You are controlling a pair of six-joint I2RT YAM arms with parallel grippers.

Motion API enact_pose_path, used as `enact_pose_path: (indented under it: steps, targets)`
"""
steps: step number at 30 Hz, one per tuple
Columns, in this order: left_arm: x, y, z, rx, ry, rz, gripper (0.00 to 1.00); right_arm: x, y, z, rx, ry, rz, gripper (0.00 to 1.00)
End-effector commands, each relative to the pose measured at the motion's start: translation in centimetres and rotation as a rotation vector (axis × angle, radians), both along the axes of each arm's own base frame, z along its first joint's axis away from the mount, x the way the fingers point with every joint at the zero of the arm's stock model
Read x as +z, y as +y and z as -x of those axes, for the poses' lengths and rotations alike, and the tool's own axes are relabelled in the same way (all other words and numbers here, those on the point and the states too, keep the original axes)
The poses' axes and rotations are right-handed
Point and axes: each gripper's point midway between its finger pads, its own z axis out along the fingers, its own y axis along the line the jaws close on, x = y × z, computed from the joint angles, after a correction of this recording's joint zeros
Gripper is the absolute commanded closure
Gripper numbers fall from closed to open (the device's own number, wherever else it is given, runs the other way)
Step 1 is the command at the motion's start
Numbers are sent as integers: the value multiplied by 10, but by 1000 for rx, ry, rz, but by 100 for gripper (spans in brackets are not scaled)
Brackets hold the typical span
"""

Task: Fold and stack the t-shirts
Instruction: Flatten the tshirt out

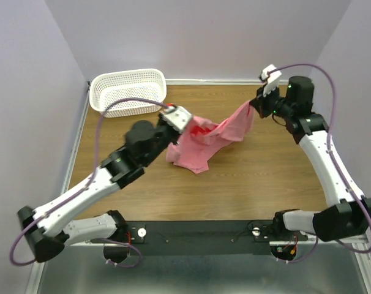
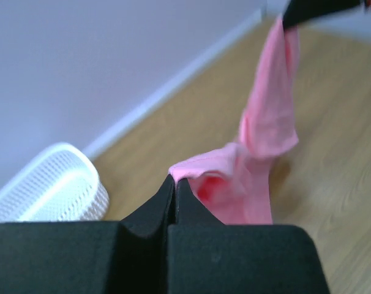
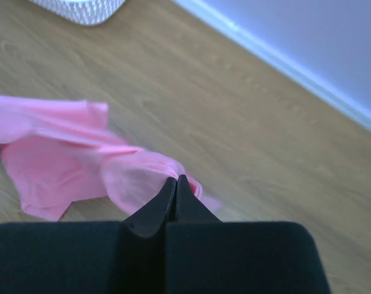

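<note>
1. The left end effector (image 1: 187,124) is clamped on one edge of the pink t-shirt (image 1: 213,139), raising it over the wooden surface (image 1: 247,177).
2. The right end effector (image 1: 254,105) pinches another edge, so the cloth sags between both, probably to spread it for folding.
3. The white basket (image 1: 127,92) sits at the far left, apart.

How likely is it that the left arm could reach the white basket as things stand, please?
Probably yes: the basket sits close to the left gripper, nothing between them. But that gripper is shut on the t-shirt, which the right gripper also holds, so the cloth would drag along.
</note>
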Motion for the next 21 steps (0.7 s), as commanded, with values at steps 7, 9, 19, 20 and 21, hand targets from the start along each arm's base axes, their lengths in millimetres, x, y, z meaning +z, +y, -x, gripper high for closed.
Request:
enact_pose_path:
  steps: [7,9,19,20,21]
  targets:
    - [204,60,65,-61,-354,496,100,230,-51,52,-233,-505,-11,99]
    - [227,71,80,-86,-402,547,100,250,-63,61,-291,-543,-6,99]
    - [305,116,135,-180,-547,752,100,330,-86,111,-370,-701,-13,99]
    - [308,118,141,-199,-558,762,100,338,-90,118,-387,-719,-13,99]
    - [310,118,143,-210,-559,770,100,341,-91,120,-392,-726,-12,99]
